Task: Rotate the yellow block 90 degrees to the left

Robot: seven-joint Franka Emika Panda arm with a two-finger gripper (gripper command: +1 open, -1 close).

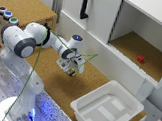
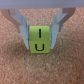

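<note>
Even, bright indoor light; both views soft and blurred; faint shadows; no glare.

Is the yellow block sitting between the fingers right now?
Yes, in the wrist view the yellow block sits between the two fingers, one on each side.

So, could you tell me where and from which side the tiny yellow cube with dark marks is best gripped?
Grip the tiny yellow cube with dark marks on its two opposite flat side faces, coming straight down from above. It is held above the cork surface, and it is much smaller than the gripper, whose fingers already flank those faces.
</note>
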